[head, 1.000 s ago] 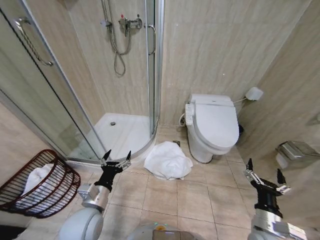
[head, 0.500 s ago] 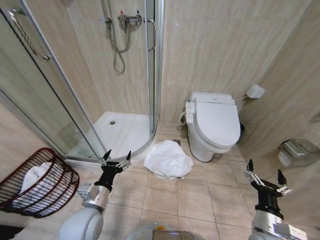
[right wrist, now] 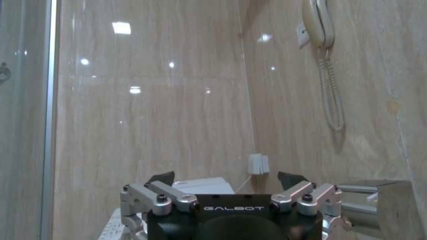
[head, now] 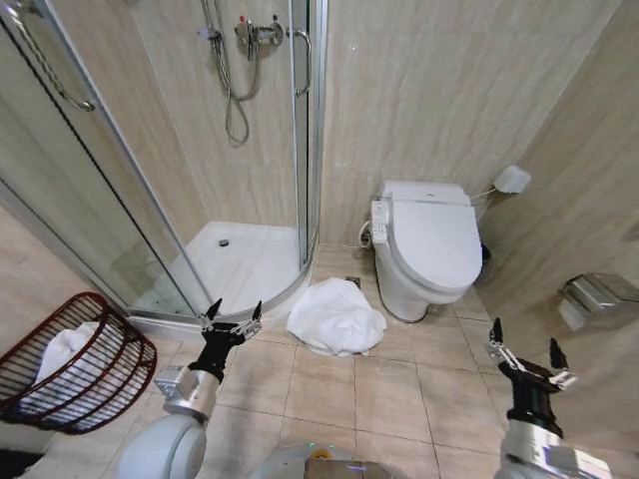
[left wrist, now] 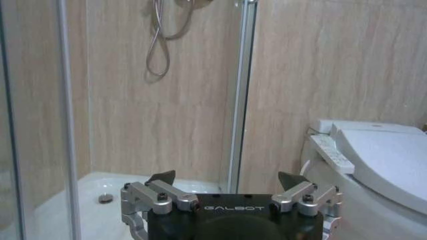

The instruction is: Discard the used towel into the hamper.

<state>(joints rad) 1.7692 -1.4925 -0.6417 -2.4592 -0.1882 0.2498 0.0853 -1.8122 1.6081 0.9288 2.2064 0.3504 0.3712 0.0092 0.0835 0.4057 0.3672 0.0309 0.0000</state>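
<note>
Two arms raised, nothing grasped; the step in hand looks like the approach to the towel, not yet a pick.

Shower enclosure [head: 200, 180]: glass-walled, fills the 10 to 12 o'clock sector of the head view. Its curved threshold runs just beside the towel.

Toilet [head: 429, 244]: lid down, at about 1 o'clock, close to the towel's far-right edge.

Hamper [head: 75, 364]: dark reddish-brown wire basket at roughly 9 o'clock, upright with its mouth facing up; white cloth already lies inside. Well apart from the towel, with the left arm between them.

Towel [head: 336, 317]: white, crumpled in a mound on the floor tiles at 12 o'clock, between shower threshold and toilet base.

Left gripper [head: 232, 317]: fingers spread wide, pointing forward, hovering near the towel's left side at about 11 o'clock. Empty.

Right gripper [head: 527, 354]: also spread wide and empty, at about 3 o'clock, well apart from the towel.

Judgement on doing the pick well:
- The left arm seems the better choice: nearer both the towel and the hamper.
- The gripper needs tilting down over the mound's highest fold; a bite on a thick bunch should lift the whole cloth rather than one trailing corner.
- Keep clear of the glass door edge and the toilet base while descending.
- The hamper's upward mouth likely favours release from above, low, so the cloth does not drape over the rim.
</note>
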